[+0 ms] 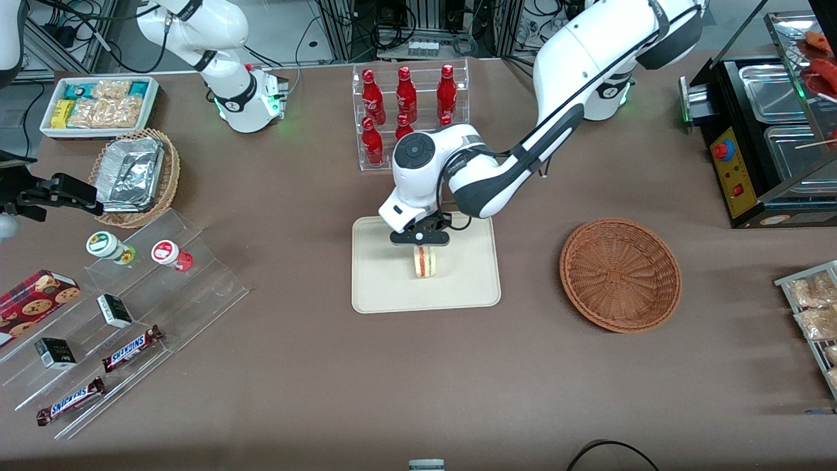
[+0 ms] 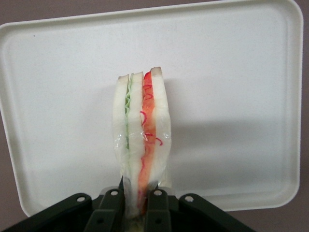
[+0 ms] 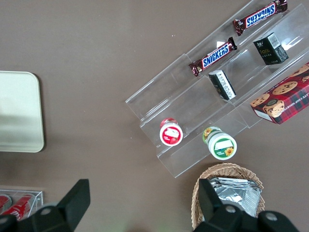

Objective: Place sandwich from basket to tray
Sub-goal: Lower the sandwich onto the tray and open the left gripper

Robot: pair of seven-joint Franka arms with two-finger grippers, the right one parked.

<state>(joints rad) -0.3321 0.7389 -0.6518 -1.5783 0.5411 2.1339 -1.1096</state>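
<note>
The sandwich [image 1: 425, 261], a wedge of white bread with green and orange-red layers [image 2: 142, 145], hangs upright over the middle of the cream tray [image 1: 386, 288]. My left gripper [image 1: 420, 239] is shut on its upper end, one black finger [image 2: 109, 208] pressed on each side. In the wrist view the tray [image 2: 231, 82] fills the space beneath the sandwich. Whether the sandwich touches the tray surface cannot be told. The reddish-brown woven basket [image 1: 620, 273] lies beside the tray toward the working arm's end, with nothing in it.
A clear rack of red bottles [image 1: 409, 104] stands just farther from the front camera than the tray. Toward the parked arm's end lie an acrylic stepped shelf with snacks [image 1: 124, 307], a light wicker basket of foil containers [image 1: 134, 176] and a white bin [image 1: 98, 104]. A food warmer [image 1: 771, 131] stands at the working arm's end.
</note>
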